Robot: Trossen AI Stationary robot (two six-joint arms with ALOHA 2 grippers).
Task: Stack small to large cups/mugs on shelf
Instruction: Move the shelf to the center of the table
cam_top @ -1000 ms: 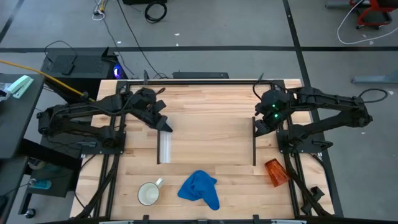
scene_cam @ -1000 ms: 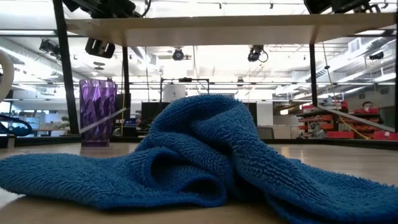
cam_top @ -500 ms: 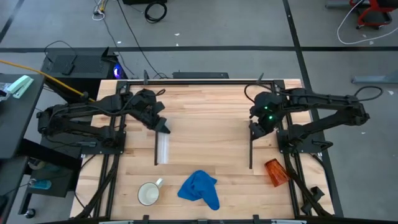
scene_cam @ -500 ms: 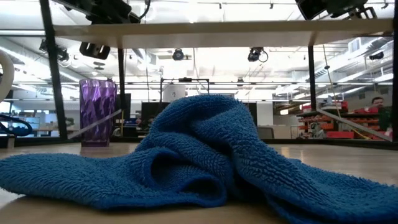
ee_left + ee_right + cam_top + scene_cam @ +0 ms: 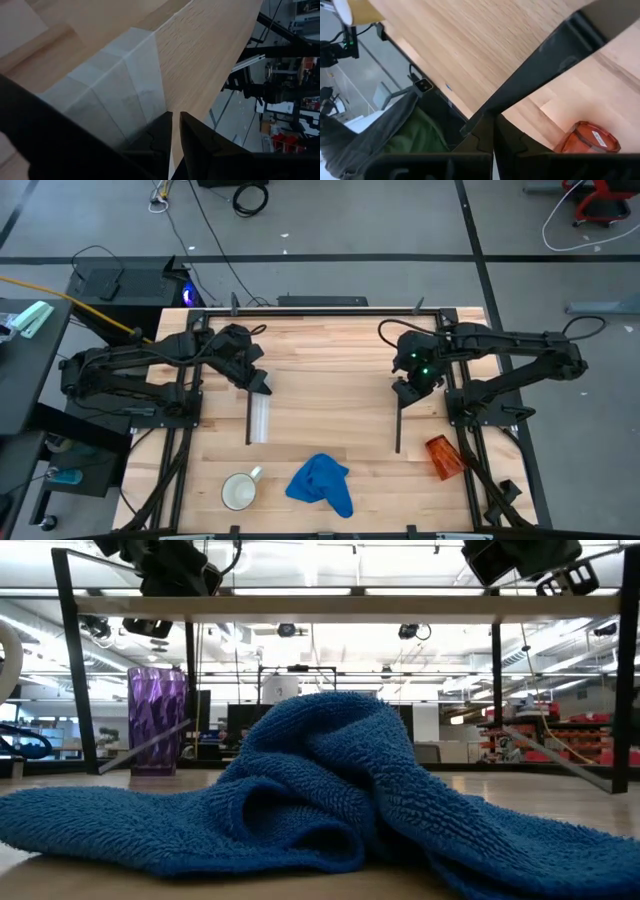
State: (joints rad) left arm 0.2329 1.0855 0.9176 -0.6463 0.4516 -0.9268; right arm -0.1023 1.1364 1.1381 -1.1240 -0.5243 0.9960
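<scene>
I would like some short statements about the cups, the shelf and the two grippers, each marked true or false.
1. The orange cup lies on its side near the table's right edge. True.
2. The white mug stands on the shelf. False: it stands on the table, left of the blue cloth.
3. Both grippers hold the shelf, the left gripper at one end and the right gripper at the other. True.
4. The purple cup lies tipped over. False: it stands upright.
5. The blue cloth covers the orange cup. False: they lie apart.
</scene>
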